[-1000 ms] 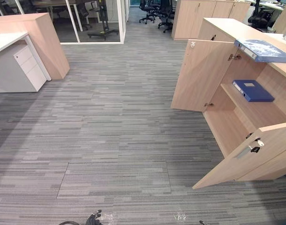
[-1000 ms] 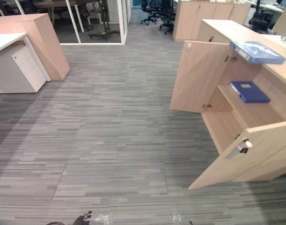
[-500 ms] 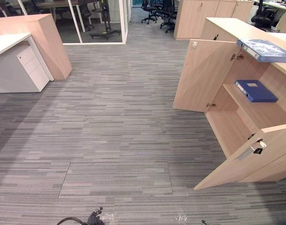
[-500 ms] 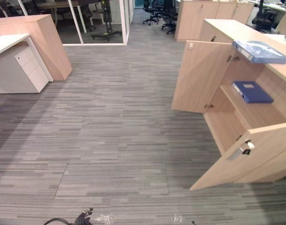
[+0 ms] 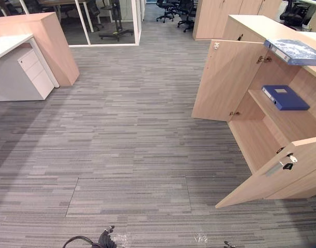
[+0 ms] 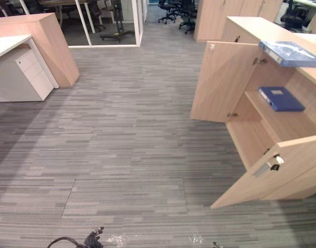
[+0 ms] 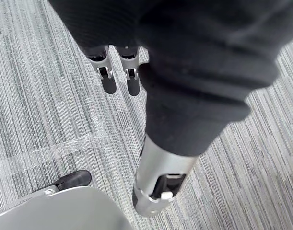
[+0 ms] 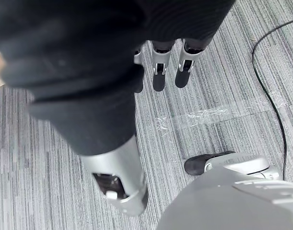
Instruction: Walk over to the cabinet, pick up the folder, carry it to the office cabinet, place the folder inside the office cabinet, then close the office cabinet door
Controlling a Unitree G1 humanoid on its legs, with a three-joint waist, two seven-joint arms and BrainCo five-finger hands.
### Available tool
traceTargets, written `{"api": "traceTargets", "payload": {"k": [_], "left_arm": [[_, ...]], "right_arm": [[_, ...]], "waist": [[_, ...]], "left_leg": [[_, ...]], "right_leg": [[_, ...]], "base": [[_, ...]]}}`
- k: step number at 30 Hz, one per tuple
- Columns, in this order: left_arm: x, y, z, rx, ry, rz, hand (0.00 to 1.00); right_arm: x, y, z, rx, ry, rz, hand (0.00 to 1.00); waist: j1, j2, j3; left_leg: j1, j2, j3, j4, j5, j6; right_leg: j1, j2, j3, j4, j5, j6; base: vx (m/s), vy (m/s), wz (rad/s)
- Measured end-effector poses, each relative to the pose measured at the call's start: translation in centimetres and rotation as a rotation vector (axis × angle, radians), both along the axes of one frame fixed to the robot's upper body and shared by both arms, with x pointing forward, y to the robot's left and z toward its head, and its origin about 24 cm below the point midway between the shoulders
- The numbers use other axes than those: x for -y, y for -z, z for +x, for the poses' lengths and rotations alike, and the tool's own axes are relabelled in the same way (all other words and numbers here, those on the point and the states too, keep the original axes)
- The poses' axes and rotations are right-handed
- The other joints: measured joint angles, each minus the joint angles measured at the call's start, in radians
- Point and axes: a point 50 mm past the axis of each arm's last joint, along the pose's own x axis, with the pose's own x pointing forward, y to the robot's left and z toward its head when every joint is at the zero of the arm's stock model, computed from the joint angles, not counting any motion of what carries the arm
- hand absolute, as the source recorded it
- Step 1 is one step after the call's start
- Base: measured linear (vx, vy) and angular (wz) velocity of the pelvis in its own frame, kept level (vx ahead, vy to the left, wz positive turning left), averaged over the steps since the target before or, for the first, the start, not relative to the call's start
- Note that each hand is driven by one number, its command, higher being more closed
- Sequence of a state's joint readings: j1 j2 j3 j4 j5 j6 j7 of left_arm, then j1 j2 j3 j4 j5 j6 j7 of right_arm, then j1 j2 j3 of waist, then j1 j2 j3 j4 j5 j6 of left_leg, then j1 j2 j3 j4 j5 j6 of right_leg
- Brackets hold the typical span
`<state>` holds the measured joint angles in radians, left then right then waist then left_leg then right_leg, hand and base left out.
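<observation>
Your left hand [image 7: 161,168] hangs over the grey carpet [image 5: 126,129]. Its fingers [image 7: 108,82] are straight and slack, the thumb is apart from them, and it holds nothing. Your right hand [image 8: 118,176] is in the same condition: fingers [image 8: 158,75] extended over the carpet and nothing in the grasp. A strip of clear tape [image 7: 55,148] lies on the carpet below the left hand.

The office cabinet [image 5: 251,23] stands at your right with both doors swung wide. The far door [image 5: 225,77] and the near door [image 5: 282,170] both project out over the carpet. The near door carries a metal handle and a lock on its face.

There are two folders:
- A dark blue folder [image 5: 285,96] lies flat on the inner shelf [image 5: 289,124], near its far end.
- A light blue folder [image 5: 296,51] lies flat on the cabinet top, directly above the open compartment, with one corner over the front edge. It appears to be wrapped in clear film, though you cannot confirm that from here.

Both hands are well apart from the cabinet and from either folder.

To your left stand a white drawer unit [image 5: 33,75] under a desk and a wooden partition [image 5: 49,41]. Glass walling [image 5: 103,20] and office chairs [image 5: 170,6] lie beyond.
</observation>
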<state>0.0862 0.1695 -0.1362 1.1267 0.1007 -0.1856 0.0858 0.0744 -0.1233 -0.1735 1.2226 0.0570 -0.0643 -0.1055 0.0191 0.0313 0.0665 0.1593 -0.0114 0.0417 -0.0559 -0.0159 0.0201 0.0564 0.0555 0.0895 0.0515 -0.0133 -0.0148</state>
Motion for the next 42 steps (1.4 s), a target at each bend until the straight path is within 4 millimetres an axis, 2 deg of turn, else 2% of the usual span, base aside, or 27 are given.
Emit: {"api": "traceTargets", "payload": {"k": [12, 15, 17, 18, 19, 20, 21, 23, 25, 26, 27, 29, 30, 31, 34, 36, 38, 39, 40, 41, 42], "left_arm": [[-0.3, 0.1, -0.5, -0.003, -0.073, -0.016, 0.0], [-0.6, 0.0, -0.2, 0.01, -0.114, -0.028, 0.0], [-0.7, -0.2, -0.1, 0.029, -0.152, -0.037, 0.0], [-0.8, -0.5, 0.6, 0.069, -0.18, -0.044, 0.0], [-0.8, -0.7, 1.0, 0.1, -0.233, -0.061, 0.0], [-0.8, -0.7, 1.1, 0.107, -0.25, -0.066, 0.0], [-0.9, -0.8, 1.1, 0.117, -0.284, -0.072, 0.0], [-1.0, -0.8, 1.0, 0.12, -0.295, -0.071, 0.0], [-0.9, -0.8, 1.1, 0.12, -0.286, -0.07, 0.0], [-0.9, -0.8, 1.1, 0.119, -0.285, -0.069, 0.0], [-0.9, -0.8, 1.0, 0.115, -0.283, -0.067, 0.0], [-0.9, -0.7, 1.0, 0.114, -0.28, -0.057, 0.0], [-0.8, -0.7, 0.9, 0.114, -0.282, -0.058, 0.0], [-0.8, -0.7, 0.8, 0.112, -0.283, -0.057, 0.0], [-0.9, -0.4, -0.4, 0.085, -0.293, -0.052, 0.0], [-0.8, -0.4, -0.6, 0.078, -0.29, -0.053, 0.0], [-0.7, -0.4, -0.5, 0.079, -0.279, -0.056, 0.0], [-0.6, -0.4, -0.3, 0.08, -0.267, -0.059, 0.0], [-0.6, -0.4, 0.0, 0.083, -0.243, -0.054, 0.0], [-0.7, -0.5, 0.1, 0.083, -0.222, -0.048, 0.0], [-0.7, -0.5, 0.4, 0.084, -0.192, -0.042, 0.0]], "right_arm": [[-0.2, 0.0, 0.1, 0.024, 0.013, 0.052, 0.0], [-0.3, 0.0, 0.4, 0.03, -0.031, 0.059, 0.0], [-0.3, 0.0, 0.6, 0.038, -0.036, 0.058, 0.0], [-0.3, -0.1, 0.8, 0.049, -0.039, 0.055, 0.0], [-0.2, -0.1, 0.8, 0.051, -0.04, 0.052, 0.0], [-0.2, -0.1, 0.7, 0.05, -0.038, 0.051, 0.0], [-0.2, -0.1, 0.6, 0.049, -0.038, 0.049, 0.0], [-0.1, -0.1, 0.3, 0.037, -0.03, 0.047, 0.0], [-0.1, -0.1, 0.4, 0.032, -0.036, 0.04, 0.0], [-0.1, -0.1, 0.5, 0.031, -0.043, 0.038, 0.0], [-0.1, -0.1, 0.6, 0.028, -0.051, 0.03, 0.0], [-0.1, -0.2, 0.9, 0.03, -0.064, 0.016, 0.0], [0.0, -0.2, 0.9, 0.031, -0.059, 0.01, 0.0], [0.1, -0.2, 0.9, 0.03, -0.059, 0.006, 0.0], [-0.1, -0.2, 1.0, 0.028, -0.057, 0.009, 0.0], [-0.1, -0.2, 1.3, 0.032, -0.064, 0.009, 0.0], [-0.1, -0.3, 1.5, 0.034, -0.087, 0.005, 0.0], [0.0, -0.4, 1.9, 0.047, -0.081, 0.008, 0.0], [-0.2, -0.4, 2.0, 0.055, -0.063, 0.017, 0.0], [-0.2, -0.4, 2.1, 0.062, -0.058, 0.02, 0.0], [-0.3, -0.5, 2.5, 0.08, -0.062, 0.023, 0.0]], "waist": [[-0.002, -0.009, 0.005], [-0.001, -0.013, 0.018], [0.002, -0.016, 0.033], [0.007, -0.018, 0.048], [0.01, -0.017, 0.055], [0.017, -0.017, 0.061], [0.025, -0.019, 0.066], [0.027, -0.017, 0.073], [0.026, -0.015, 0.075], [0.026, -0.015, 0.076], [0.036, -0.006, 0.075], [0.029, -0.011, 0.073], [0.017, -0.006, 0.074], [0.016, -0.006, 0.073], [0.028, -0.012, 0.061], [0.028, -0.016, 0.047], [0.026, -0.013, 0.042], [0.02, -0.022, 0.045], [0.01, -0.023, 0.048], [0.003, -0.03, 0.053], [-0.009, -0.03, 0.061]], "left_leg": [[-0.006, -0.002, -0.029, 0.006, -0.001, 0.0], [-0.088, 0.0, -0.033, 0.196, -0.089, -0.005], [-0.147, 0.01, -0.047, 0.363, -0.146, -0.033], [-0.219, 0.017, -0.051, 0.518, -0.169, -0.057], [-0.29, 0.024, -0.053, 0.662, -0.164, -0.061], [-0.311, 0.033, -0.047, 0.718, -0.165, -0.06], [-0.337, 0.06, -0.022, 0.781, -0.19, -0.041], [-0.33, 0.096, 0.005, 0.705, -0.207, -0.048], [-0.311, 0.098, -0.029, 0.457, -0.192, -0.067], [-0.301, 0.089, -0.033, 0.396, -0.126, -0.089], [-0.273, 0.058, -0.036, 0.316, -0.074, -0.078], [-0.26, 0.016, -0.035, 0.264, -0.071, -0.075], [-0.256, -0.004, -0.034, 0.264, -0.069, -0.057], [-0.248, -0.011, -0.029, 0.262, -0.069, -0.048], [-0.157, -0.044, 0.037, 0.235, -0.081, 0.012], [-0.131, -0.062, 0.063, 0.219, -0.089, 0.022], [-0.084, -0.083, 0.08, 0.187, -0.09, 0.026], [-0.038, -0.1, 0.079, 0.161, -0.097, 0.036], [-0.008, -0.111, 0.075, 0.15, -0.106, 0.047], [0.01, -0.12, 0.07, 0.145, -0.112, 0.056], [0.05, -0.128, 0.056, 0.141, -0.122, 0.067]], "right_leg": [[0.009, -0.004, -0.028, -0.015, -0.003, -0.004], [0.001, -0.004, -0.025, 0.023, -0.024, -0.015], [0.002, 0.004, -0.025, 0.06, -0.064, -0.026], [-0.002, 0.007, -0.023, 0.085, -0.08, -0.042], [-0.001, 0.011, -0.021, 0.101, -0.085, -0.047], [0.005, 0.012, -0.019, 0.102, -0.085, -0.047], [0.02, 0.013, -0.019, 0.098, -0.085, -0.047], [0.038, 0.009, -0.018, 0.096, -0.09, -0.04], [0.021, -0.003, 0.001, 0.106, -0.102, -0.025], [0.01, -0.013, 0.016, 0.113, -0.108, -0.016], [0.005, -0.026, 0.057, 0.104, -0.109, -0.009], [0.007, -0.046, 0.115, 0.074, -0.104, -0.001], [0.011, -0.064, 0.118, 0.071, -0.098, 0.023], [0.014, -0.072, 0.121, 0.073, -0.105, 0.032], [0.051, -0.104, 0.18, 0.115, -0.174, 0.052], [0.042, -0.125, 0.198, 0.162, -0.205, 0.067], [-0.002, -0.126, 0.224, 0.31, -0.255, 0.105], [-0.081, -0.11, 0.23, 0.535, -0.274, 0.138], [-0.131, -0.101, 0.227, 0.677, -0.264, 0.157], [-0.16, -0.102, 0.219, 0.754, -0.249, 0.181], [-0.196, -0.121, 0.177, 0.879, -0.236, 0.186]], "base": [[0.01, -0.003, 0.07], [-0.01, -0.01, 0.04], [-0.08, -0.017, 0.02], [-0.12, -0.023, 0.0], [-0.1, -0.024, -0.05], [-0.03, -0.032, -0.12], [0.0, -0.017, -0.12], [-0.01, 0.016, -0.06], [0.05, 0.131, -0.14], [0.09, 0.186, -0.37], [0.19, 0.245, -0.34], [0.22, 0.23, -0.09], [0.14, 0.181, 0.07], [0.18, 0.212, -0.09], [0.23, 0.149, -0.49], [0.27, 0.134, -0.47], [0.2, 0.107, -0.33], [0.18, 0.115, -0.13], [0.18, 0.101, -0.03], [0.19, 0.044, 0.21], [0.19, 0.003, 0.23]]}}
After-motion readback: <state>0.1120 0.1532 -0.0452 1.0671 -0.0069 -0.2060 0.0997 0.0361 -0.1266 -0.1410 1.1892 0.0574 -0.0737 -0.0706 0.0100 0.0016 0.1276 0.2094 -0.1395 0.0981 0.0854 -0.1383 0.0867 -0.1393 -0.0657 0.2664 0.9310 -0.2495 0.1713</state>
